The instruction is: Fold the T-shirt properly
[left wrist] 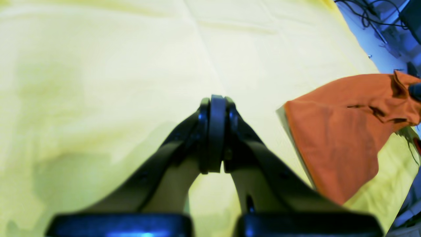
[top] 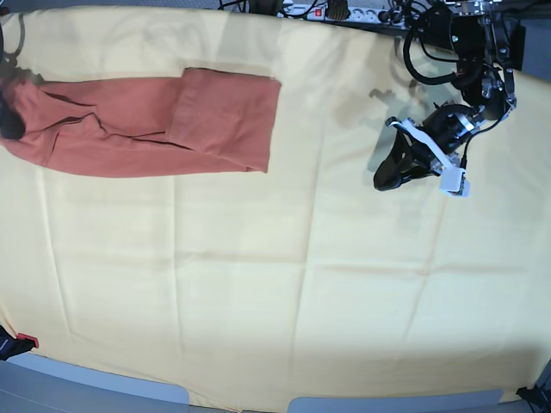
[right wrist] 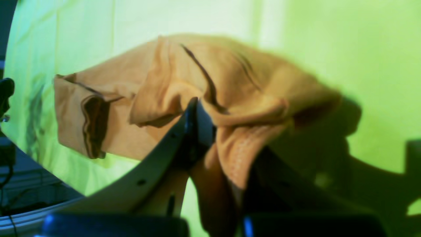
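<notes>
Rust-orange, the T-shirt [top: 146, 120] lies folded into a long band at the far left of the yellow cloth [top: 284, 292] covering the table. My right gripper [right wrist: 213, 131] is pinched on its bunched end; my left gripper [left wrist: 215, 135] hangs clenched and empty, well apart. Cables [top: 344, 12] trail behind.

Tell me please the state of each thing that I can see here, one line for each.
T-shirt: folded into a long band, lying on the cloth, one end pinched and lifted.
Left claw: shut, empty, above bare cloth.
Right claw: shut on the T-shirt's end.
Pale yellow cloth: spread flat, lightly creased.
</notes>
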`<state>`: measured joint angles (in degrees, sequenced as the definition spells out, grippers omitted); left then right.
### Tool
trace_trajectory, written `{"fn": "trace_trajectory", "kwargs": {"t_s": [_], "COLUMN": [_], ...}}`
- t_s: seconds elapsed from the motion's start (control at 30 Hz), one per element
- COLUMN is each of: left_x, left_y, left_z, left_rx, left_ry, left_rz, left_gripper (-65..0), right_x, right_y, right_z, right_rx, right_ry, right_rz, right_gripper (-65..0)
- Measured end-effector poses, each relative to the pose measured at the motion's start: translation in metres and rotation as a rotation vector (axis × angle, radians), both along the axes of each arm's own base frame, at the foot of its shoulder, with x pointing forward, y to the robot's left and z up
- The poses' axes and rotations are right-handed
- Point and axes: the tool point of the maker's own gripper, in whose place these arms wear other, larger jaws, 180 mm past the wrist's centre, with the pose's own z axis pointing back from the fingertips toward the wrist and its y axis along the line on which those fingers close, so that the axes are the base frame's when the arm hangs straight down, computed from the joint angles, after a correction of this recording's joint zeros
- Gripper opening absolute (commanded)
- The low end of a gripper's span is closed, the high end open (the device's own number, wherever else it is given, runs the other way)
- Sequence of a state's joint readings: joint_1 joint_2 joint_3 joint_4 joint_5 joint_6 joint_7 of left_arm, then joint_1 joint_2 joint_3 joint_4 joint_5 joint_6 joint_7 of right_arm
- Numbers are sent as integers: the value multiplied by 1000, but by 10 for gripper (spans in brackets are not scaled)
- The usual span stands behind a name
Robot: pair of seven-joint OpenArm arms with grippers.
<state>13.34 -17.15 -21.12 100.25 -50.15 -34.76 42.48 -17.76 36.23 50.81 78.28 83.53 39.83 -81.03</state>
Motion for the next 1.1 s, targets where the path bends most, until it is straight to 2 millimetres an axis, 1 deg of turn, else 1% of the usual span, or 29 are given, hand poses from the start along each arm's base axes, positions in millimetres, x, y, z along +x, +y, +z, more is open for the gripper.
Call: {"fn": "trace_trajectory", "kwargs": {"t_s": [0.1,0.2,0.27,0.37,0.5,0.63,0.73,0.87,0.93,1.1], "left_x": [0,0,0,0,0,0,0,0,0,0], "left_y": [0,0,0,0,0,0,0,0,0,0], "left_z": [0,0,0,0,0,0,0,0,0,0], "left_rx": [1,0,0,1,0,1,0,0,1,0], "left_ry": [0,-1,0,0,0,0,0,0,0,0], "left_rz": [0,0,0,0,0,0,0,0,0,0], "left_gripper": [-650,-650,-650,-650,-650,-650,-650,-650,-650,-650], "right_x": [1,4,9,16,21,24,24,18,14,2], "right_y": [2,11,21,42,78,125,164,217,237,279], "right_z": [1,6,14,29,48,56,51,33,29,20], "right_rx": [-5,-28,-51,-95,-137,-131,-76,37,74,143], "right_ry": [-3,-27,-62,-123,-213,-276,-283,-249,-236,-201], "right_rz": [5,32,61,114,184,280,370,489,550,688], "right_gripper": [-650,-650,-650,-650,-650,-650,-650,-650,-650,-650]}}
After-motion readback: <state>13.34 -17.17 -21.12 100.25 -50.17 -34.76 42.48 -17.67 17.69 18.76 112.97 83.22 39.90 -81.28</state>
